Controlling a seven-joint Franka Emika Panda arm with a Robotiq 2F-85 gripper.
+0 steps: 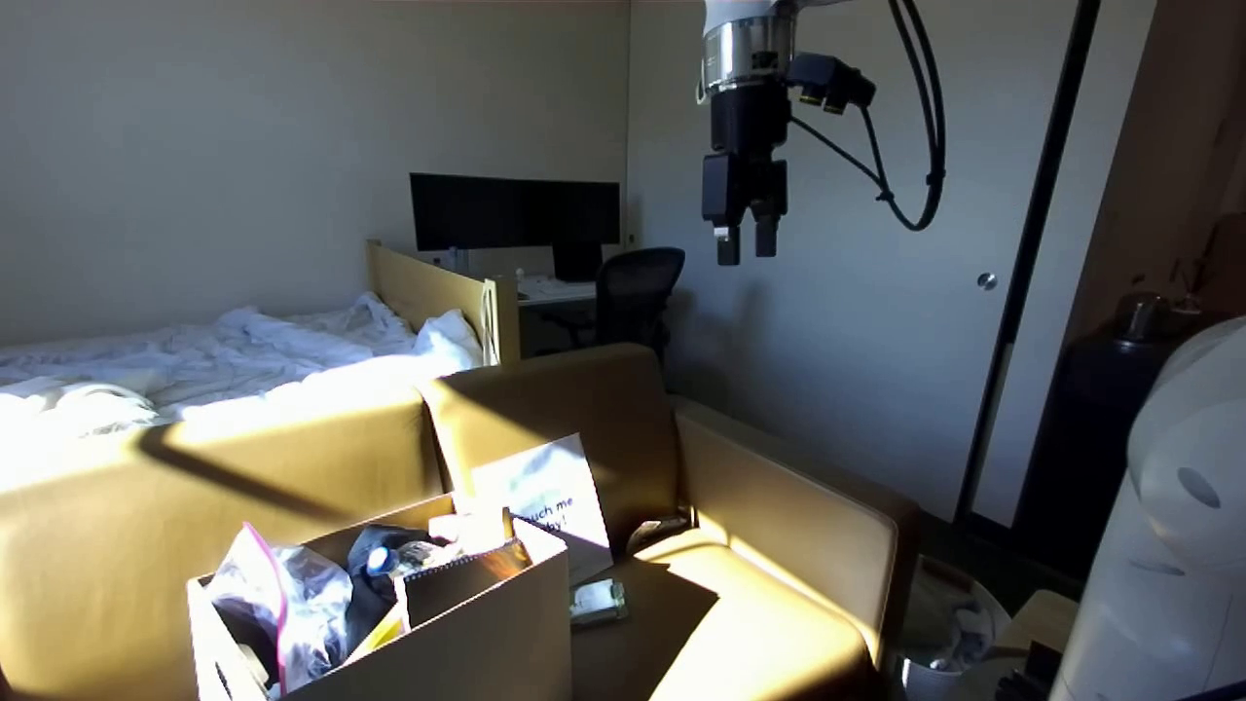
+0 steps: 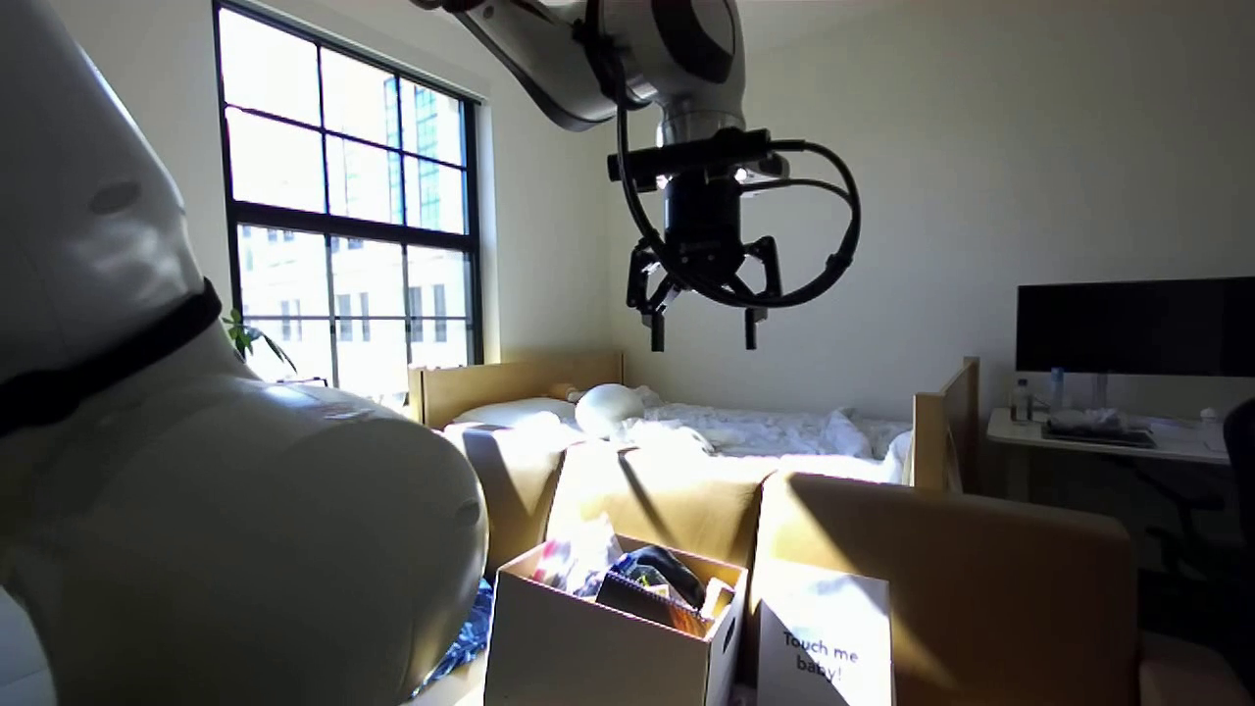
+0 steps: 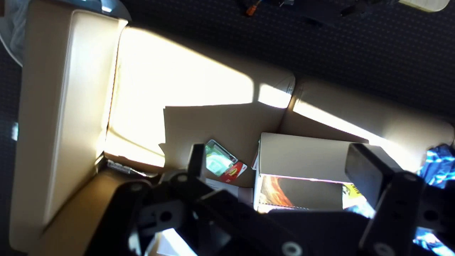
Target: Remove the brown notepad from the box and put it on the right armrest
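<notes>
In an exterior view, left to right, we find the cardboard box [image 1: 492, 633] at 7:30 on the clock, the brown spiral-bound notepad [image 1: 446, 588] inside it, spiral edge upward; the Robotiq gripper [image 1: 747, 245] at 1:30, well above both, jaws spread with nothing between them; and the right armrest [image 1: 790, 518] at 4:30. We judge removal not yet begun: grasp, lift, carry and placement all remain.

"How's my arm [image 2: 333, 529] look on ur end?"
"I see smooth wht, rounded, w/ a grey oval mark [image 1: 1198, 487], a blk strap [image 2: 44, 394], a silver collar [image 1: 748, 54]."
"And the cables [image 1: 936, 156], the cam [image 1: 830, 82]?"
"Cables blk, looped; cam blk, boxy. My jaws r blk too, hinged and blocky, w/ round screw heads [image 3: 292, 248]."
</notes>
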